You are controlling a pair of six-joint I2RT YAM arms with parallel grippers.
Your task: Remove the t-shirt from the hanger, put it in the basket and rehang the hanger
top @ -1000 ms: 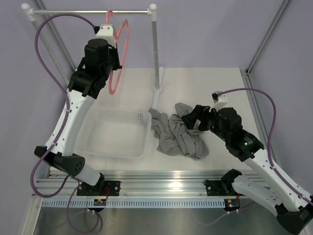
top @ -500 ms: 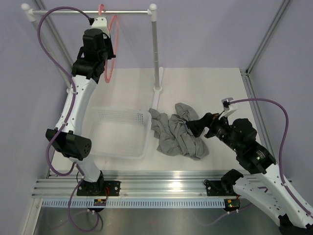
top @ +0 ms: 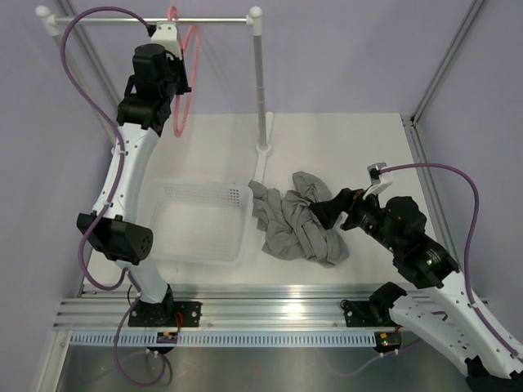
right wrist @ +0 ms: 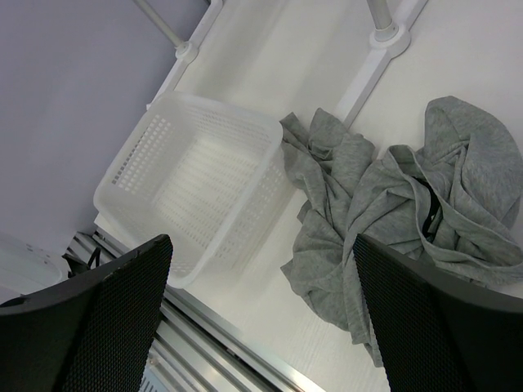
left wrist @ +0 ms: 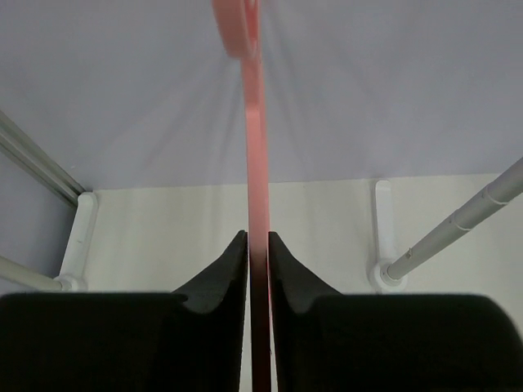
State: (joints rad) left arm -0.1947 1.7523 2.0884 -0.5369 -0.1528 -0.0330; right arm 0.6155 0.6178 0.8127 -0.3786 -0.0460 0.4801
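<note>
My left end effector [left wrist: 257,237] is letting go of the thin salmon-pink plastic hanger [left wrist: 253,155], its two fingers straddling the frame edge-on, high up by the white-and-silver clothes rail [top: 155,20] that the hook loops over. The hanger is bare. The plain grey cotton t-shirt [top: 294,224] lies crumpled on the white worktop [top: 351,147], just beside the white perforated plastic basket [top: 204,186] and near the rail's foot. My right end effector [right wrist: 261,269] hovers over the shirt's right edge, fingers spread wide and grasping nothing.
</note>
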